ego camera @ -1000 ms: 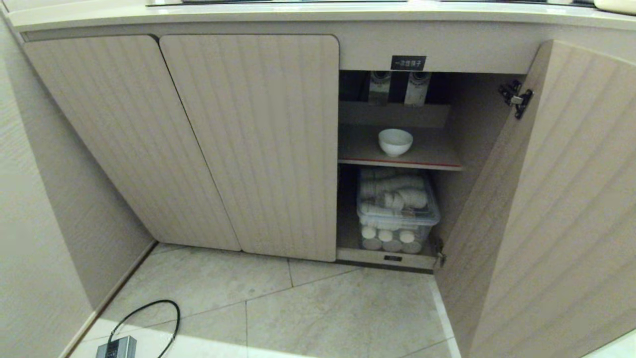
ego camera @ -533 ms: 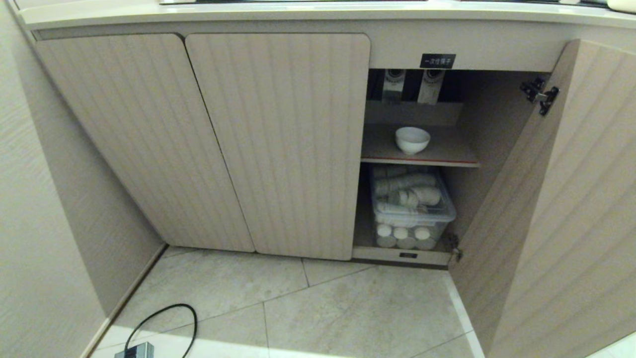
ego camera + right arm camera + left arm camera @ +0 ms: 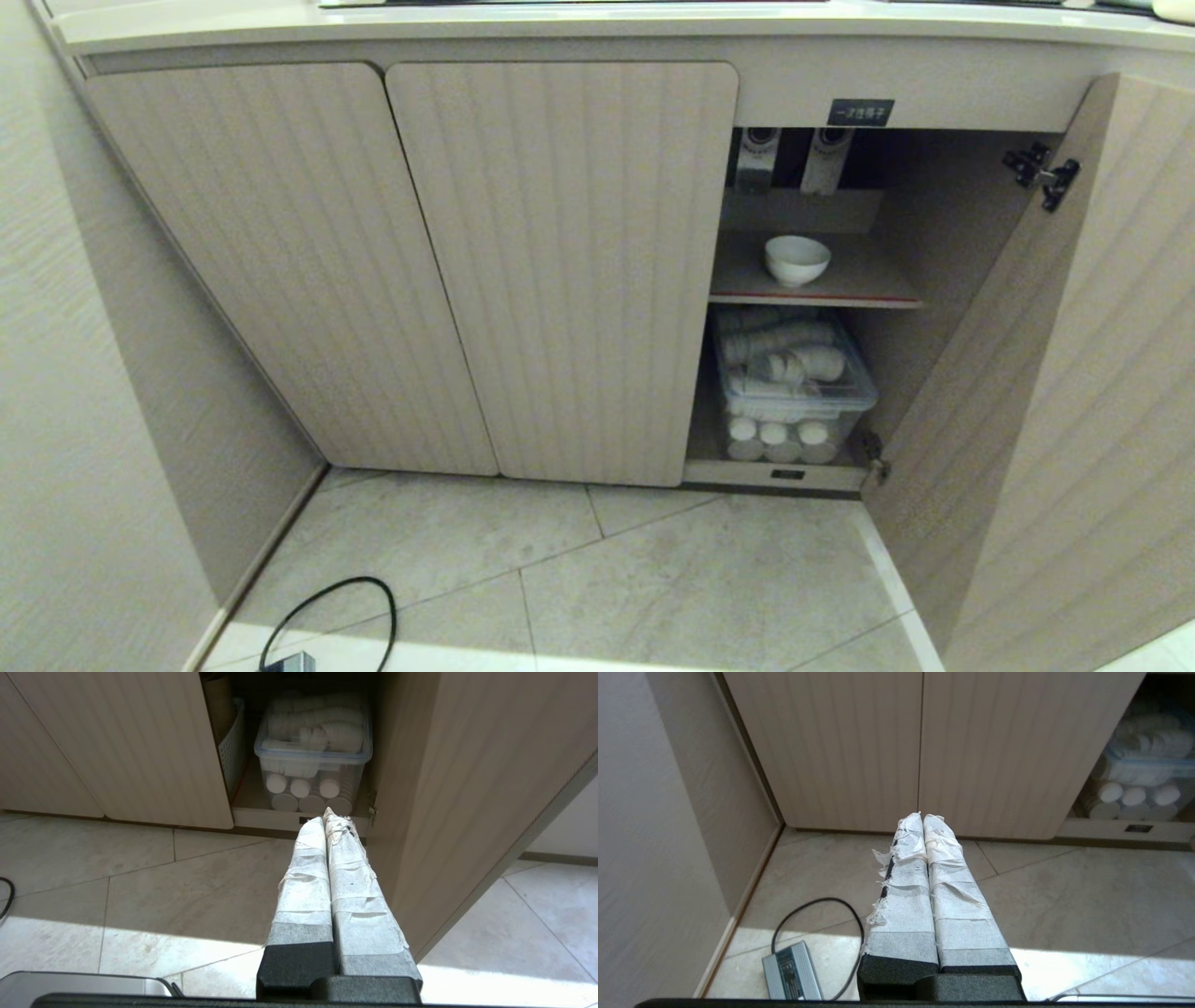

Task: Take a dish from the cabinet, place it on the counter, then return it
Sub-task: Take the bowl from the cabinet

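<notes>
- The cabinet fills the head view: two ribbed doors at left are shut, and the right door stands swung wide, exposing one compartment.
- The counter runs as a pale rim along the top edge, overhanging the doors.
- The tiled floor in front lies open, hemmed by a wall on the left and the swung door on the right.
- A clear lidded bin of stacked white cups takes up most of the lower space, under the red-edged shelf.
- The dish sits upright on that shelf, alone, with bare shelf all round it; above it hang two dispenser tubes.
- A black cable loops across the floor near the wall to a grey power brick.
- The left gripper hovers low over the tiles facing the shut doors, taped fingers pressed together, holding nothing.
- The right gripper points toward the bin, close beside the open door's inner face, fingers likewise pressed together and empty.
</notes>
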